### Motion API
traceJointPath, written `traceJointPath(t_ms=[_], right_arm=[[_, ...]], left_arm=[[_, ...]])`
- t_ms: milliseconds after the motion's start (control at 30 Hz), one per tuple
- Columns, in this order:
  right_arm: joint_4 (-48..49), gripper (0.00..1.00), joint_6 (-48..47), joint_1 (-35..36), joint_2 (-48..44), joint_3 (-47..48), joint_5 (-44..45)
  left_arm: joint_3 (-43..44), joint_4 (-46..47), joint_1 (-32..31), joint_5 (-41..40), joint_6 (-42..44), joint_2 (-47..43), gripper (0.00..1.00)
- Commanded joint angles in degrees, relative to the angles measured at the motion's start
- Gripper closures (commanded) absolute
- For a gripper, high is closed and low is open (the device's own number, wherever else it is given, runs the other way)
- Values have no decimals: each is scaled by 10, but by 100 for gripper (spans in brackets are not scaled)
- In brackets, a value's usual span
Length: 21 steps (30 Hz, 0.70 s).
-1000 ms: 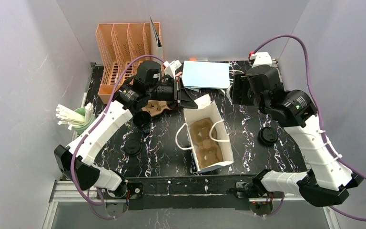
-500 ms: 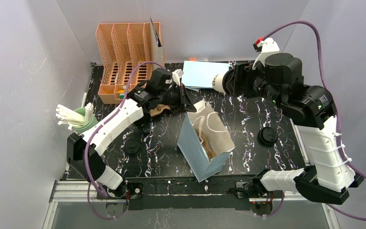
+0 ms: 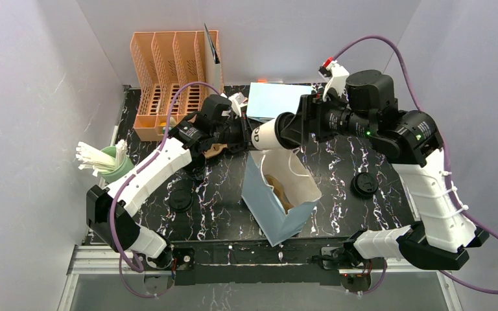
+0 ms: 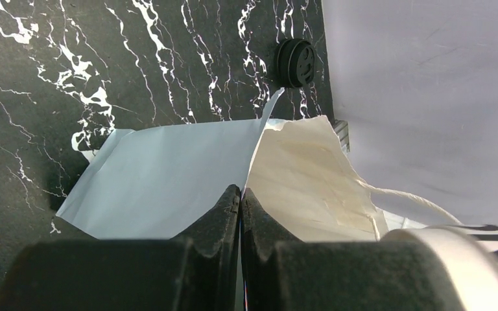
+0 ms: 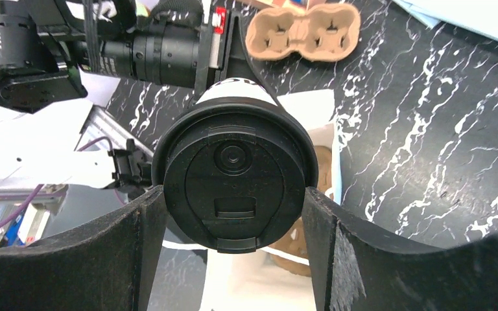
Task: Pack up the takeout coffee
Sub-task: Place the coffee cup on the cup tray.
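Right jaws: spread wide, gripping lidded cup (image 3: 267, 136) sideways, base toward 9 o'clock | Left jaws: pinched shut on bag (image 3: 269, 210) rim, holding it open | Key relation: bag mouth at 6 o'clock, just beneath cup.

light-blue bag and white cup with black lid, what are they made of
Light-blue bag: matte paper, judging by its creased, folded walls, cream inside. White cup: probably paper, matte with black print. Round black lid: moulded plastic, by its slight sheen and pressed-in sip tab.
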Motion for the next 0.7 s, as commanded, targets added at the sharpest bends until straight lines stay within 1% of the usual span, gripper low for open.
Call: traceJointPath(t_ms=[0,100,233,400,533,667], right_arm=[[-4,64,11,3,0,-23,-25],[-24,64,12,3,-9,-45,-8],[-24,68,18,10,-22,-86,-20],[-37,69,22,37,-4,-77,10],[-59,69,34,87,21,-64,54],[-70,69,50,159,46,-59,137]], left_arm=[[-20,10,0,-29,20,-30,97],[-31,23,0,-37,30,-45,97],[-58,62,0,-32,34,-68,97],[-70,71,-1,-28,43,-75,97],[-76,82,0,-30,52,-80,97],[-78,94,0,-28,57,-80,98]])
